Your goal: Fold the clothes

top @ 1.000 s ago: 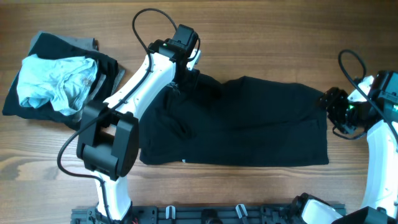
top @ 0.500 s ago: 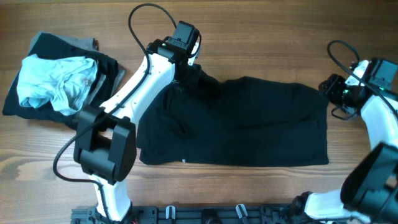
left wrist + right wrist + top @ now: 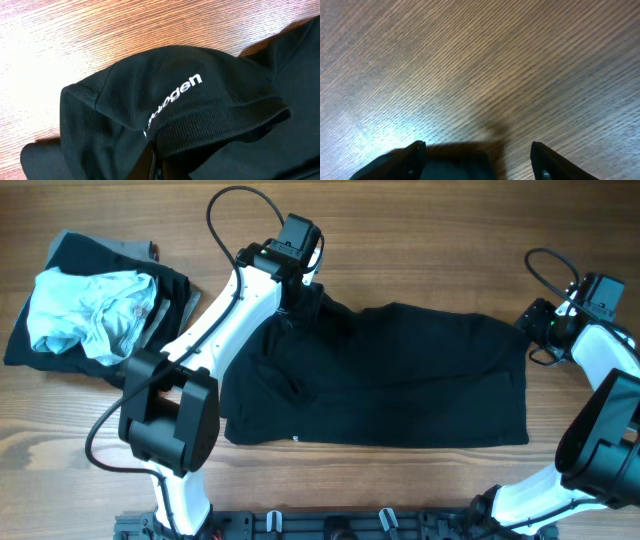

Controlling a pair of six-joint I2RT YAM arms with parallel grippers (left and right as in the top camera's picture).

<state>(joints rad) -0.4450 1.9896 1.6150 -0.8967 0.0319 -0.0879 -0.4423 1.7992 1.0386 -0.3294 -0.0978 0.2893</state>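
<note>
While black garment [image 3: 380, 375] lies lengthwise left-right, left gripper [image 3: 150, 162] pinches it; right gripper [image 3: 477, 150] spread.

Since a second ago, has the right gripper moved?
Yes. The right gripper slid up the overhead picture, from beside the middle of the black shirt's right edge to its far right corner.

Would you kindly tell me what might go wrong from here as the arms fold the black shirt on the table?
1. The right gripper stands open at the right edge of the black knit shirt. Only a sliver of cloth shows between its fingers, so closing may miss it.
2. The left gripper seems to pinch bunched layers near the white lettering. Lifting could drag extra cloth and skew the fold.
</note>
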